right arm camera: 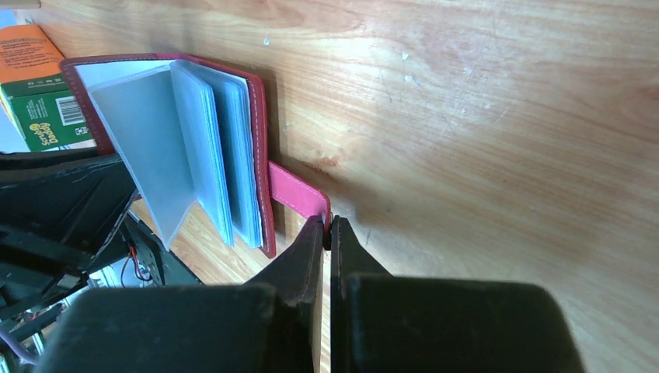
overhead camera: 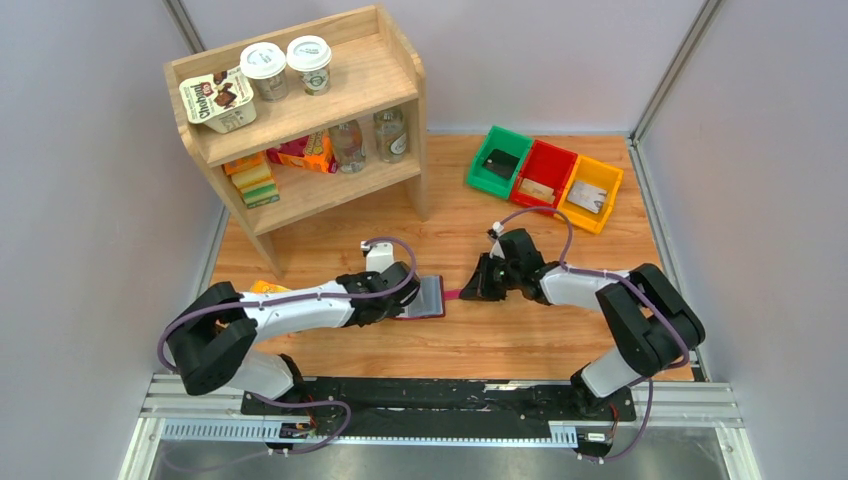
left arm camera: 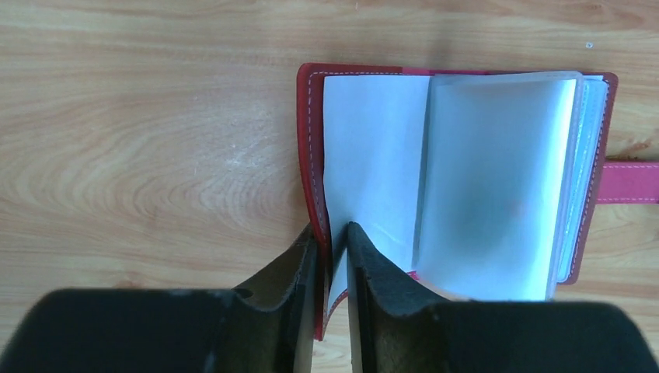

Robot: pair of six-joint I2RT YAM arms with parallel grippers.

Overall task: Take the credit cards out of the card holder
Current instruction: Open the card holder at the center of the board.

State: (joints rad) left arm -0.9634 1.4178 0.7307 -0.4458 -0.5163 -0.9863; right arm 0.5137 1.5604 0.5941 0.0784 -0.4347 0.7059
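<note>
The small maroon leather-look folding card holder [overhead camera: 425,297] lies spread open on the light wooden table [overhead camera: 520,345], between the 2 arms. Its frosted grey plastic sleeves [left arm camera: 497,179] fan upward. None shows a card inside, though the rear sleeves are hidden. The left gripper [left arm camera: 332,241] is closing on the holder's left cover edge. The right gripper [right arm camera: 327,225] is clamped on the pink snap tab [right arm camera: 294,193].

Well apart at the far right, a black card [overhead camera: 501,163] sits in the green plastic bin [overhead camera: 478,172]. A tan card [overhead camera: 537,188] sits in the red plastic bin [overhead camera: 552,152], and a greyish card [overhead camera: 588,196] in the yellow plastic bin [overhead camera: 612,178]. The task looks largely done, with only the unseen sleeves left to check.
</note>
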